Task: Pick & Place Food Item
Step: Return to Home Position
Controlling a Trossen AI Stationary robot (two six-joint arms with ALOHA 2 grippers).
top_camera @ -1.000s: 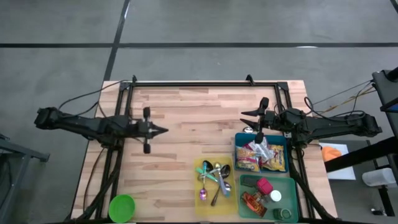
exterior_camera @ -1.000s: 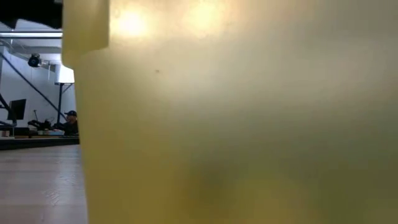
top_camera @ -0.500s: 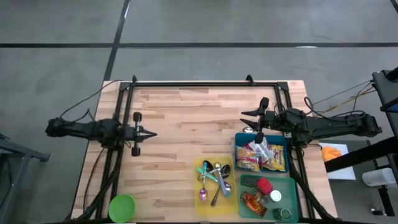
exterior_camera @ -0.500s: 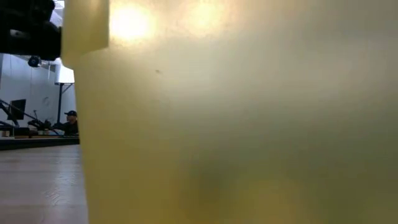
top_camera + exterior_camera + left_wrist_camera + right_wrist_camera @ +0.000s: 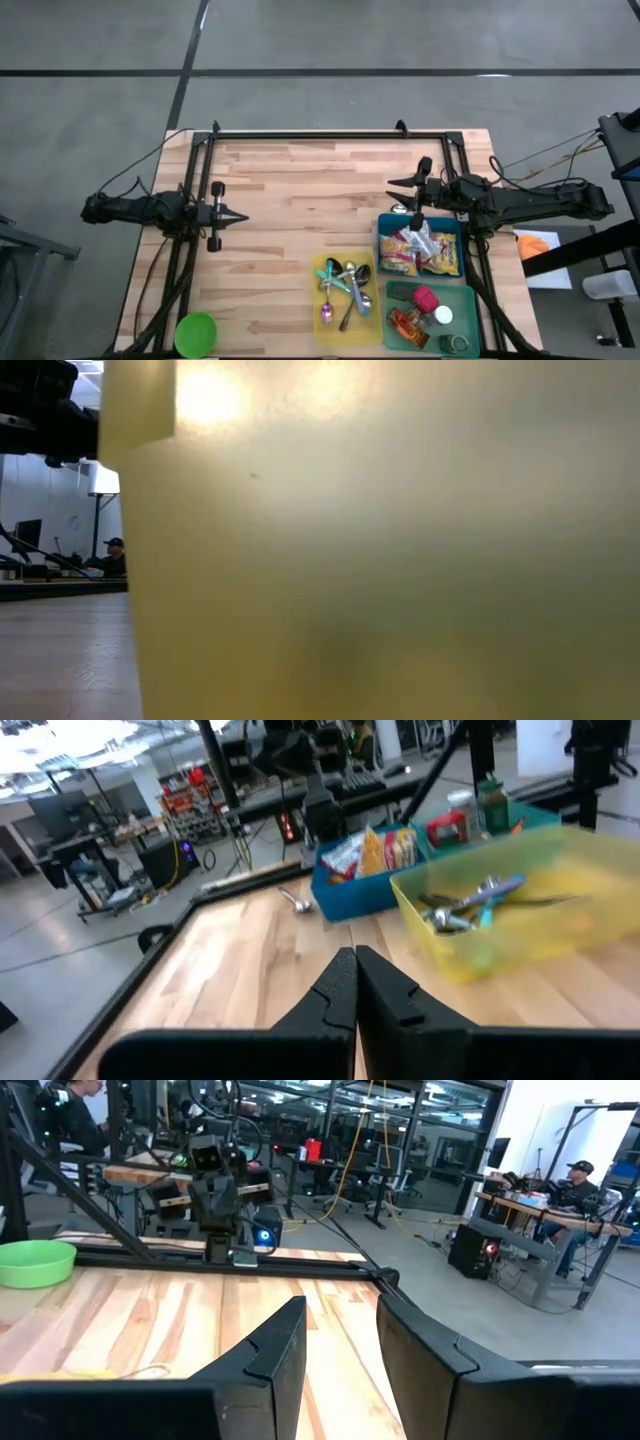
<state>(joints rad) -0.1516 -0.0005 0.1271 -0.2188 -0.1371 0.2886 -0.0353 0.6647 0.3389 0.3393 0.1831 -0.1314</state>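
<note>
Left arm reaches in well above the left edge of the light wooden table (image 5: 300,180); left gripper (image 5: 240,215) has its fingers pressed together on nothing, pointing across bare boards. Right gripper (image 5: 392,196) hangs near the right side with fingers parted, also empty. Mixed metal and coloured-handled spoons (image 5: 345,283) lie heaped in the translucent yellow plastic bin (image 5: 316,300); crinkled snack packets (image 5: 415,250) fill the blue plastic bin (image 5: 380,250) just beside it. A small silvery item (image 5: 399,208), possibly a spoon, rests on the table touching or nearly touching the blue bin, right under the right gripper. Risks, as I judge them: that stray piece gets left unsorted; a low swing of the right arm could flick it or nudge the blue bin; the round green plastic bowl (image 5: 196,333) sits at the table's corner and could be knocked off.
</note>
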